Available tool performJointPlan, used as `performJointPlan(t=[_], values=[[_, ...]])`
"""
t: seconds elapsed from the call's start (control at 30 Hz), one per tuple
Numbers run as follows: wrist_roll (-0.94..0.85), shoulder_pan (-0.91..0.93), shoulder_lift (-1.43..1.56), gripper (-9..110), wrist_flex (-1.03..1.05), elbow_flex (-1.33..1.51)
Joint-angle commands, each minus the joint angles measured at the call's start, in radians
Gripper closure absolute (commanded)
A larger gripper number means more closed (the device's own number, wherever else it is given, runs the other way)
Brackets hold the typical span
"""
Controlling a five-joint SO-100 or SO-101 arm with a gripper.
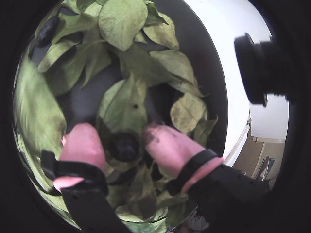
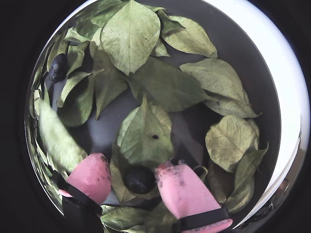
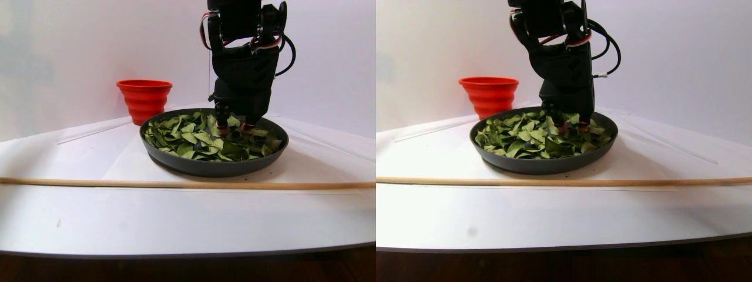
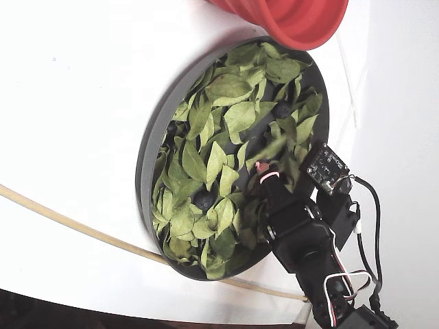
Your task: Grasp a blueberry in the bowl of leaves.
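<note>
Closest to the lens in both wrist views, two pink fingertip pads (image 2: 181,191) of the jaws (image 2: 133,177) reach down into a heap of green leaves (image 2: 146,133), spread apart with a dark round blueberry (image 2: 139,179) lying between them on a leaf. The pads stand just beside the berry on either side; whether they touch it cannot be told. Beyond the berry, pointed oval leaves overlap across the dark-grey bowl (image 2: 265,87), with bare bowl floor showing in patches. A second blueberry (image 2: 58,67) sits near the far left rim in these views, half tucked under leaves. In the stereo pair view, a thin wooden stick (image 3: 176,184) lies across the white table (image 3: 176,223) nearest the camera, then the shallow bowl, with the black arm (image 3: 244,64) coming straight down into its middle. Behind the bowl to the left in this view stands a red ribbed cup (image 3: 144,97), against a white wall (image 3: 70,47).
</note>
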Motion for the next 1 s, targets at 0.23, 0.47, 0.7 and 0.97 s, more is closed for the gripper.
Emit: performJointPlan(t=[0.23, 0.47, 0.7, 0.97], values=[[-0.002, 0.032, 0.006, 84, -0.028, -0.026], [-0.008, 0.032, 0.002, 85, -0.055, 0.015], [-0.017, 0.031, -0.017, 85, -0.092, 0.054], [-0.021, 0.031, -0.032, 88, -0.109, 0.064]])
